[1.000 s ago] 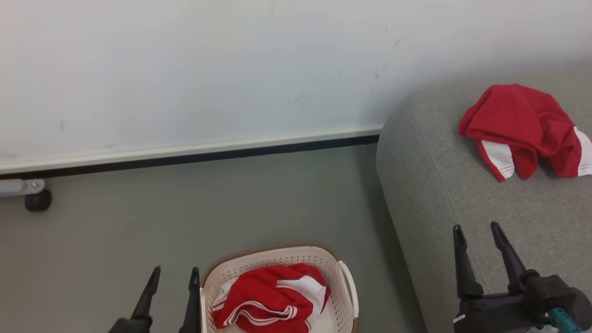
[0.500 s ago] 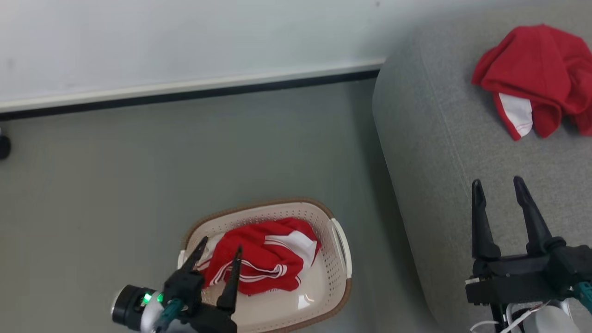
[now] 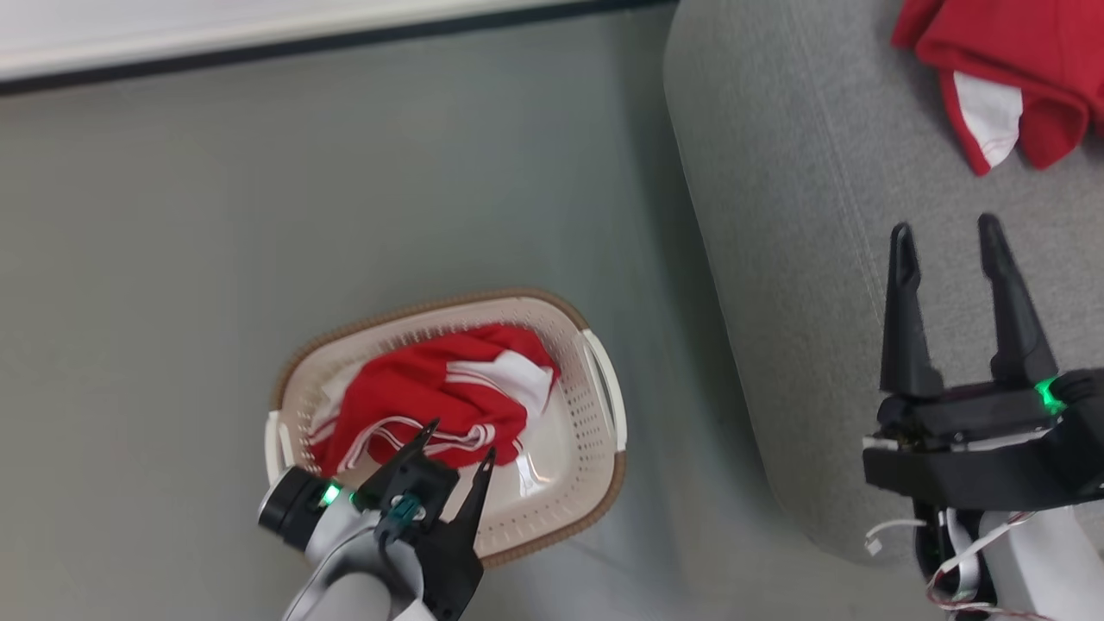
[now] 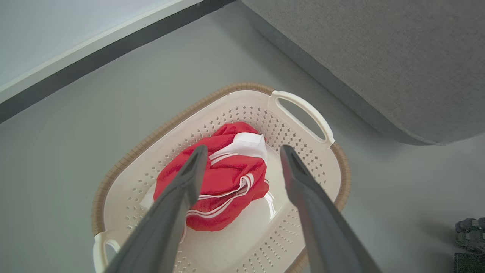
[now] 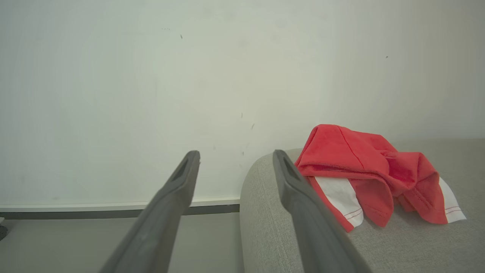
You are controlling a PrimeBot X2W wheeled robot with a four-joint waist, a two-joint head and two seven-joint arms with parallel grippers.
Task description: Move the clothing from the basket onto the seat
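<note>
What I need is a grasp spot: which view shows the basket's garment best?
Left wrist view: the garment lies close, sharp, stripes clear, framed by the left claw. Head view shows it smaller, blurred, claw partly overlapping. Right wrist view faces the seat.

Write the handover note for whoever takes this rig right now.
Left gripper: jaws open, empty, above the cream-white perforated plastic basket with brown rim, which stands beside the light-grey fabric sofa.
Right gripper: jaws open, empty, over the sofa.
Done: one crumpled red-and-white garment lies on the sofa.
To do: a second red-and-white garment lies in the basket, ungrasped; grasp it and carry it over.
</note>
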